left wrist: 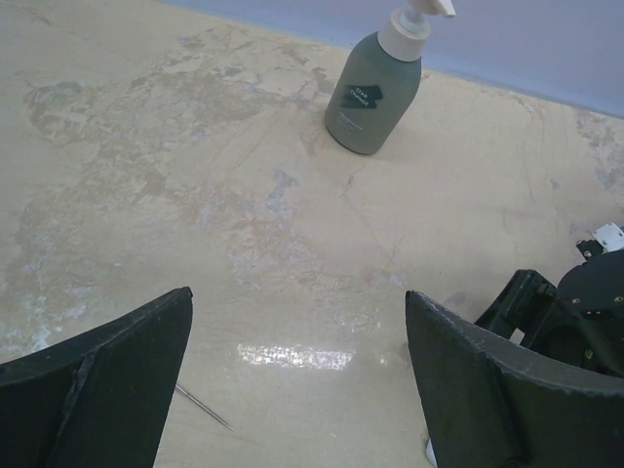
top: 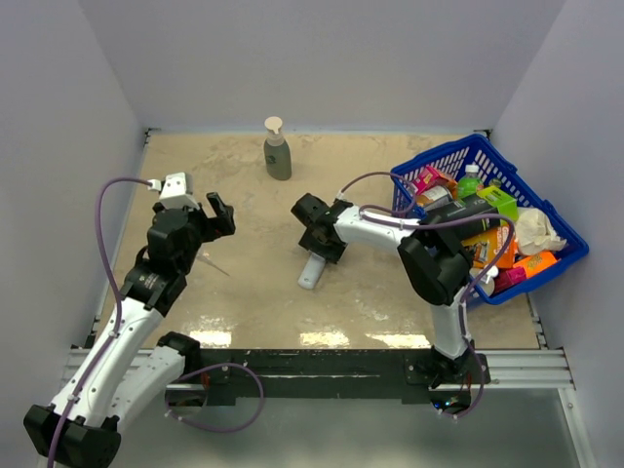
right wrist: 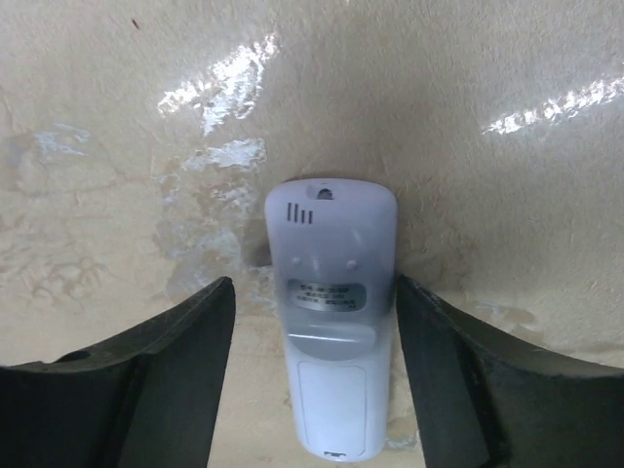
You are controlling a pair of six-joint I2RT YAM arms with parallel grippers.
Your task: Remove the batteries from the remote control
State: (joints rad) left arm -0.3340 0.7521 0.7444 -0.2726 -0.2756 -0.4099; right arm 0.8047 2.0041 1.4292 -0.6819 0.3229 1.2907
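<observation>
Straddling remote [right wrist: 331,322] at centre: right gripper [right wrist: 314,288], jaws apart, not clamped | left gripper [left wrist: 297,297]: spread wide, empty, at left.

Overhead rear view — close wrist cameras

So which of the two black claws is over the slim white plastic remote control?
The right gripper: the slim white remote control lies between its fingers. The left gripper hangs open above bare tabletop.
</observation>
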